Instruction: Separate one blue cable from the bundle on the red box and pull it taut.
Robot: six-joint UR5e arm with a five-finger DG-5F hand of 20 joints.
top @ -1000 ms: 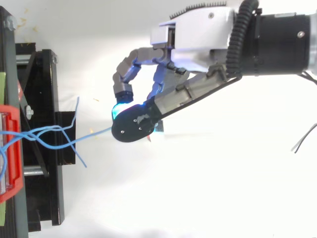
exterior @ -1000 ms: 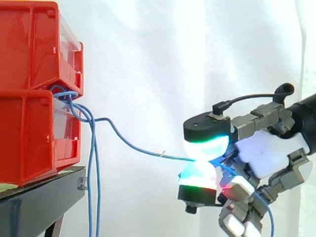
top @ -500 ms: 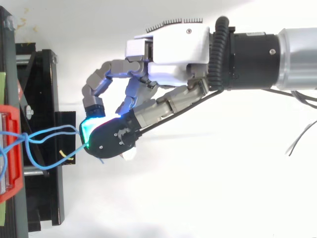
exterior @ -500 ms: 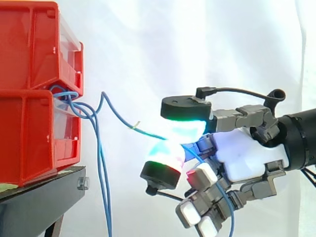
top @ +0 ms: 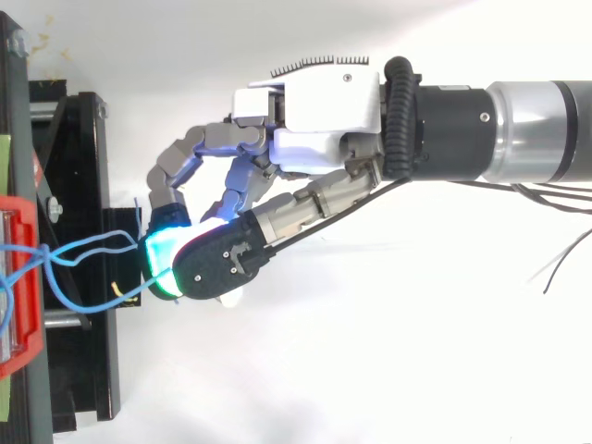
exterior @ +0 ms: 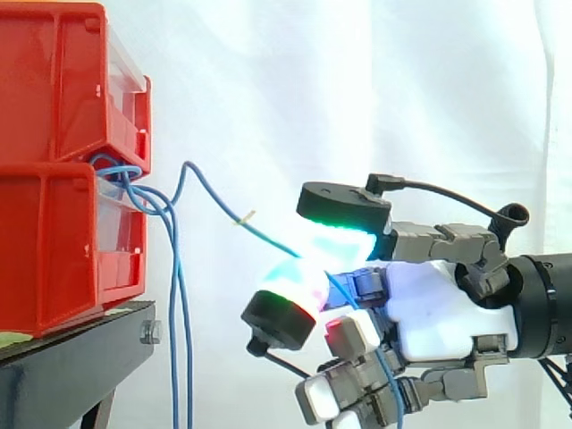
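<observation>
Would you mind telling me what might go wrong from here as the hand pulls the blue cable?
The blue cable is pinched just between two pads of the hand, so it may slip out under tension. It loops with the other strands at the red box; pulling may drag the bundle along.

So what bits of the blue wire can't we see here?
- Side view: the start of the blue cable, hidden inside the red bins.
- Side view: lower ends of the hanging cables, cut off by the bottom edge.
- Top view: the pinch spot, hidden under the hand.
</observation>
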